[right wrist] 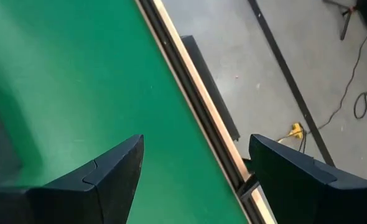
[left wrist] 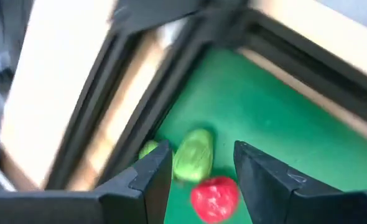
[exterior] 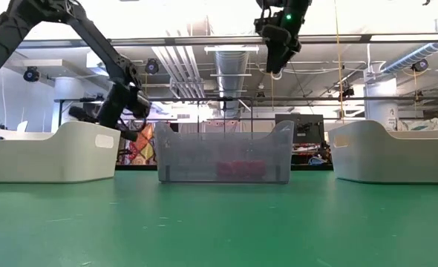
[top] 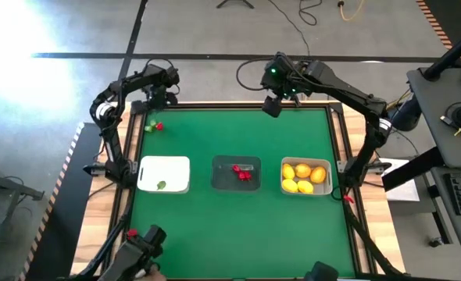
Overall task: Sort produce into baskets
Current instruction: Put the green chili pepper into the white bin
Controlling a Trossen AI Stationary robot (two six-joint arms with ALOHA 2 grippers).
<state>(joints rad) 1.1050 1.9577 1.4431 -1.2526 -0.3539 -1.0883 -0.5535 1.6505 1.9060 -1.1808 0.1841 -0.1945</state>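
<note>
With its fingers apart, the left end effector [left wrist: 199, 180] is still short of the green piece [left wrist: 193, 155] at the table's far left corner; it should close squarely, sparing the red piece [left wrist: 214, 198] alongside.

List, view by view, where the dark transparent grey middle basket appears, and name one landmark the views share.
High view: the dark transparent grey middle basket sits mid-table, between the white basket and the pale basket of yellow fruit.
Low view: centre, red pieces showing through its wall.
Left wrist view: not in it.
Right wrist view: cannot tell; only a dim shape at one edge.
Shared landmark: the green table mat.
</note>
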